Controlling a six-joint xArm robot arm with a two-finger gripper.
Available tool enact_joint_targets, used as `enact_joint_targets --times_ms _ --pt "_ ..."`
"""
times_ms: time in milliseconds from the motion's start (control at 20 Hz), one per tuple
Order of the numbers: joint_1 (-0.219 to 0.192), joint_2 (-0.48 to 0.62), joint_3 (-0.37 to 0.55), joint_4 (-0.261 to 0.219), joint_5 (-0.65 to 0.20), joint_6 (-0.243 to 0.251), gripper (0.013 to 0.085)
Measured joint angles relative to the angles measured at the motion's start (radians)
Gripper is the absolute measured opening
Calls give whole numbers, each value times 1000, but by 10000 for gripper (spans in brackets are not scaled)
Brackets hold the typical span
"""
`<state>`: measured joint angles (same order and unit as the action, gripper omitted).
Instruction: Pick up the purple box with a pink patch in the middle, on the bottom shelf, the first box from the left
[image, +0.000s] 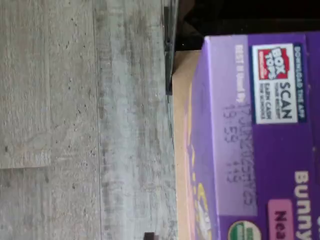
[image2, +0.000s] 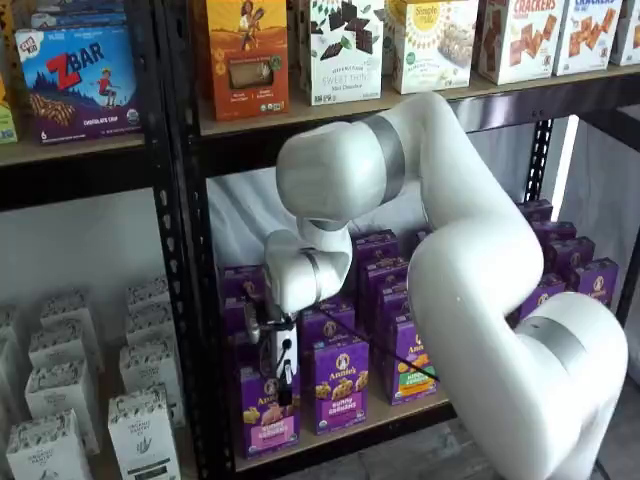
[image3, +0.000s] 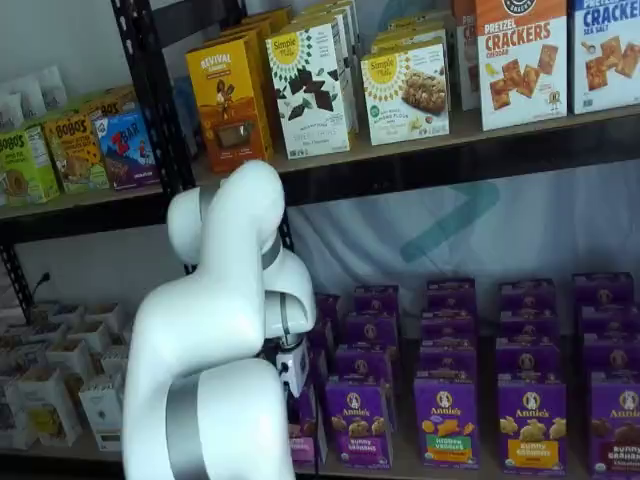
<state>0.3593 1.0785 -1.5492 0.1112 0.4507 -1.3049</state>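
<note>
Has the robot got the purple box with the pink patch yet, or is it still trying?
Not quite yet. Done: the arm has reached the bottom shelf, and the gripper sits at the top of the purple box, whose purple top fills the right part of the wrist view. In hand: getting ready to take hold, with the fingers still open. Left: gripping firmly and lifting the box, which stands on the shelf.

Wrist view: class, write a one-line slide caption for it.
Looking down at the top flap of the purple box, standing at the edge of the bottom shelf, with grey floor beyond.
</note>
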Motion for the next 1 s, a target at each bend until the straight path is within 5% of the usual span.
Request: enact_joint_targets --times_ms 200,800,1000 --pt "3 5 -3 -6 -3 8 570" --pt "11 21 -15 -16 -12 25 570" --pt "12 22 -15 -16 -10 26 490"
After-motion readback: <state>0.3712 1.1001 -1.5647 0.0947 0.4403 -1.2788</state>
